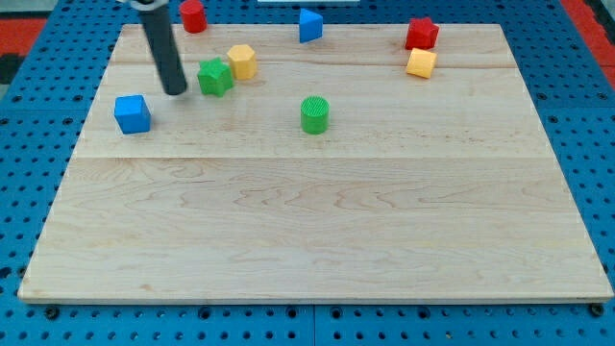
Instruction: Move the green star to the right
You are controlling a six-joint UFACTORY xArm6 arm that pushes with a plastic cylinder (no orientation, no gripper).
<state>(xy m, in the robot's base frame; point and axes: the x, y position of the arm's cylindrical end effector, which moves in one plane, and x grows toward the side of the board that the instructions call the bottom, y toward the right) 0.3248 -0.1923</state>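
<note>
The green star (214,77) lies on the wooden board (317,221) near the view's top left. My tip (176,91) is just to the left of the green star, a small gap apart from it. A yellow block (241,61) sits close to the star's upper right, nearly touching it. A blue cube (132,113) lies to the lower left of my tip.
A green cylinder (314,113) stands right of the star, near the middle top. A red block (194,15) and a blue block (308,25) sit at the top edge. A red star (421,34) and a yellow cube (421,63) are at the top right.
</note>
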